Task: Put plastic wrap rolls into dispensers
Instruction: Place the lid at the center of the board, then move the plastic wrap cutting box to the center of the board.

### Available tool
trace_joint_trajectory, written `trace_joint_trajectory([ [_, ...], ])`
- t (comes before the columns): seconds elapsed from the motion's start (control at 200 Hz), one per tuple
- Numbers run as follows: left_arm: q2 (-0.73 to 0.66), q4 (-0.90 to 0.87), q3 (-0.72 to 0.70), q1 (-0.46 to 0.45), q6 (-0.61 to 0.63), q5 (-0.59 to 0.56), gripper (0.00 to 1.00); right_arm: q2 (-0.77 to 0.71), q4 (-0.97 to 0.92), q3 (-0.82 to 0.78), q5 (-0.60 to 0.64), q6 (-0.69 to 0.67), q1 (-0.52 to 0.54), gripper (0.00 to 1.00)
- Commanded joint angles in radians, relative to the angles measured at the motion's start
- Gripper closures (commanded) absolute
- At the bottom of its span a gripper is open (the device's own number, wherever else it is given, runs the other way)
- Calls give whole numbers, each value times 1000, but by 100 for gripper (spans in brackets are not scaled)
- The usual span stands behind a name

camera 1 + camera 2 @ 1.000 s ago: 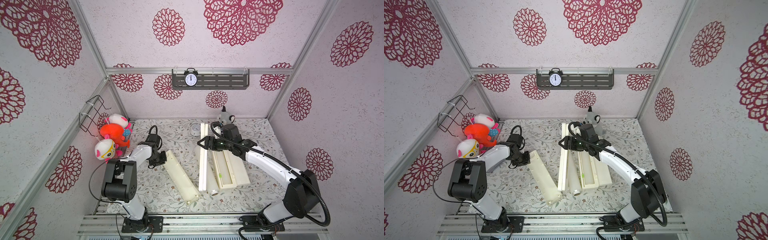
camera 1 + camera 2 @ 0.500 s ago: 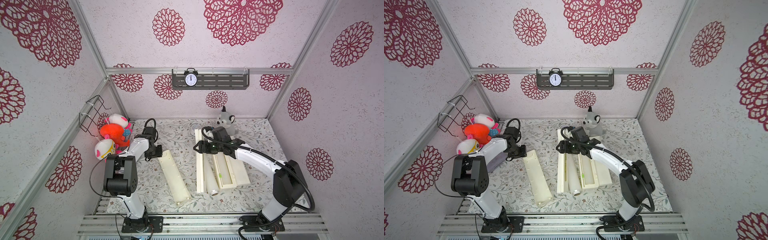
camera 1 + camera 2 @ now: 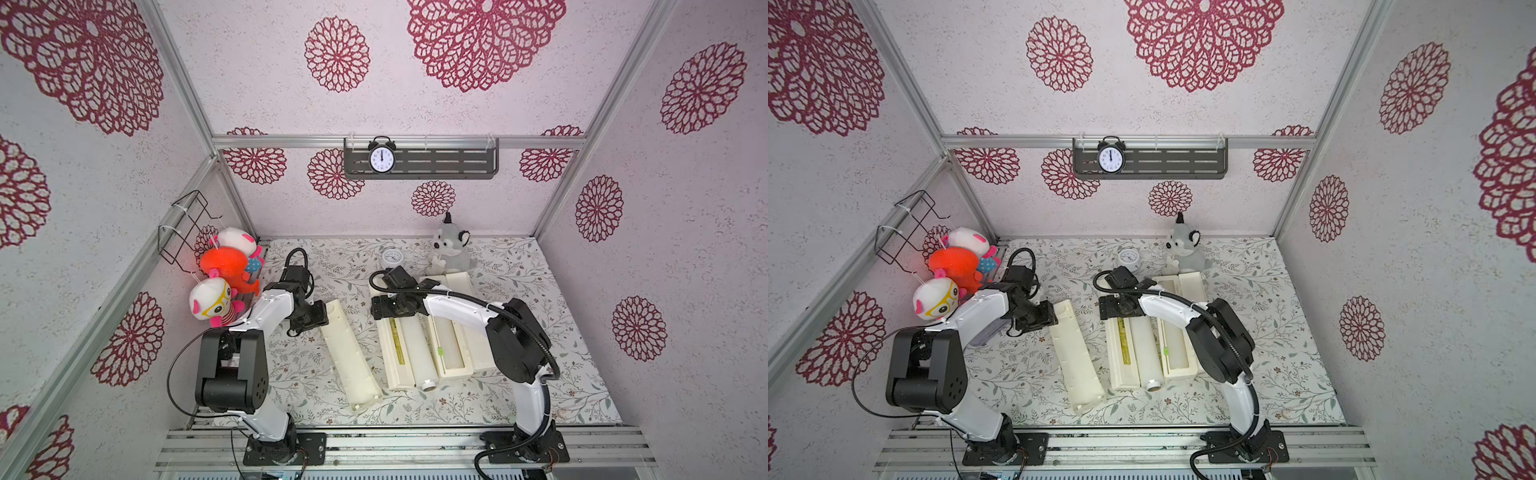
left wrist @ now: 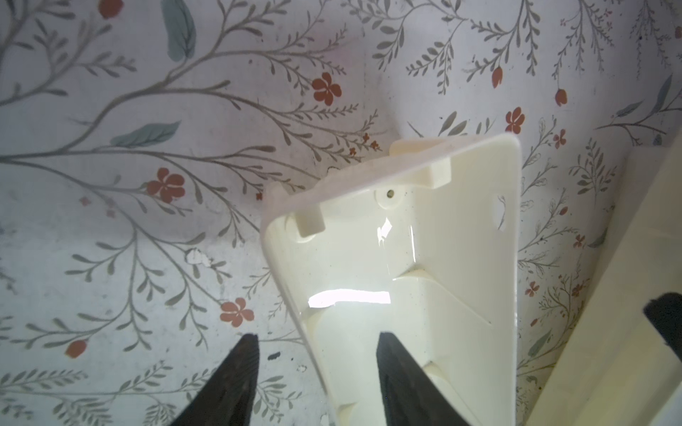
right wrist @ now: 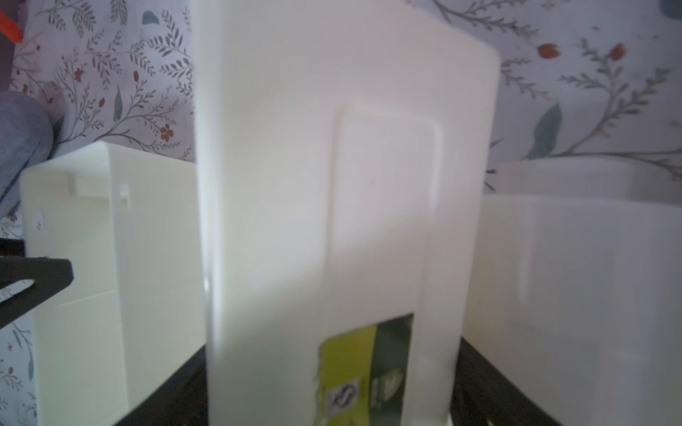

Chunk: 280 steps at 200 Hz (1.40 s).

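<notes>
– At lower centre of both top views, what lies on the floral table point(image 3: 540, 374)?

– Four cream parts and one white roll. A slanted box point(image 3: 351, 357) lies left of centre, its near end angled toward the right. Right of it lies a labelled lid point(image 3: 398, 353) with a yellow-green strip facing up. The roll point(image 3: 420, 357) lies just beside that lid, parallel to it, hollow core showing at the near end. The roll sits in no tray. Right of the roll lies an open box point(image 3: 455, 373) with a small green slider point(image 3: 439, 351) on its left wall, then a flat cream piece.

– State of the left gripper point(image 3: 322, 318)?

– It sits at the far end of the slanted box. In the left wrist view the gripper point(image 4: 317, 339) has its fingers spread: one dark finger stands over the table, clear of the box wall, and the other stands over the box's inner face. Nothing is pinched.

– State of the right gripper point(image 3: 390, 311)?

– It sits at the far end of the labelled lid. In the right wrist view the lid point(image 5: 295, 184) fills the centre, with dark finger parts on both sides at the lower edge. The jaws stand wide. Whether they press the lid cannot be told.
</notes>
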Motion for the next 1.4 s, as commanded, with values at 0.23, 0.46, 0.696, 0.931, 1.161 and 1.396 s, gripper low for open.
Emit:
trace_joint_trajectory([
  [0.23,-74,53,-93,-35,-110,31,38,-68,22,2,16,-46,-1,1],
  [0.46,-59,57,-138,-89,-160,-18,48,-200,74,-100,1,-46,-34,2],
  [0.696,-44,41,-148,-154,-196,-67,71,-290,81,-176,26,-51,-56,2],
  [0.931,33,-32,-63,-151,-124,-145,98,-303,91,-218,12,-54,-68,2],
  [1.161,106,-145,85,-139,-4,-236,100,-330,77,-247,18,-91,-93,2],
  [1.396,182,-133,198,-117,20,-226,100,-319,6,-207,61,-147,-111,3],
])
